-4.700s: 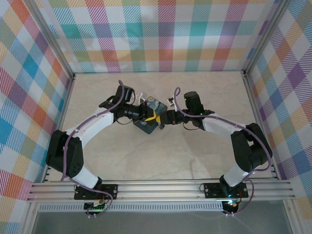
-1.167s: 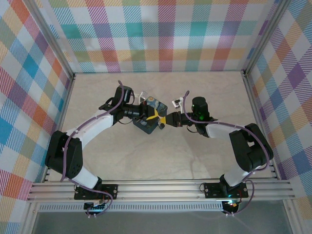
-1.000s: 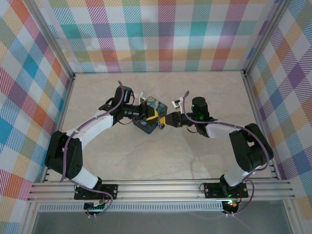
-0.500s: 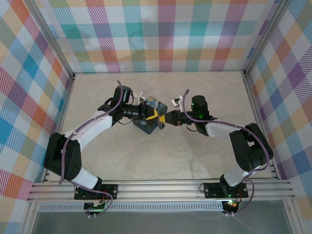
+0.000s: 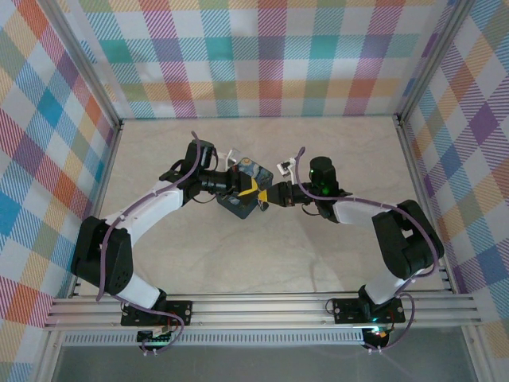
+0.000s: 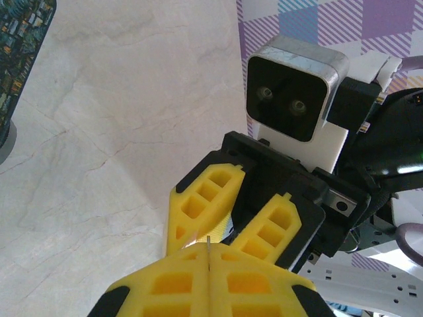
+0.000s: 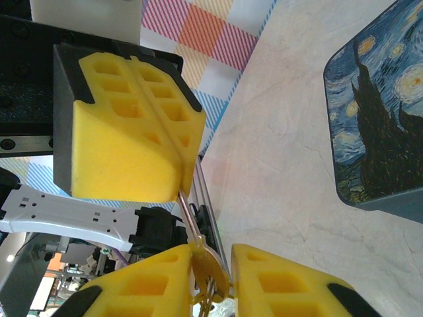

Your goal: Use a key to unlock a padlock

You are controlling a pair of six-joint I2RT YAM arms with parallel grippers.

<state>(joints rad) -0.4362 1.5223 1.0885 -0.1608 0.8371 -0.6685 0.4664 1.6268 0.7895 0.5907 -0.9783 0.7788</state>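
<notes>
Pinching the key [image 7: 206,264], left fingers [image 7: 125,145] face parted right fingers [image 7: 284,281] (box [image 7: 377,112] nearby).

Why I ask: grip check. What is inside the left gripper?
The key: its blade runs in between the shut fingers of the left gripper. How deep is covered by the pads. Its head lies inside the right gripper; contact there is unclear.

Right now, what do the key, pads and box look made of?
key: metal. The head has a brassy sheen and the blade is thin and grey.
pads: matte yellow with moulded open cells. Likely plastic or firm rubber, can't tell which.
box: smooth printed night-sky top over a plain teal-grey side. Could be plastic or coated metal, the look leaves it open.
</notes>
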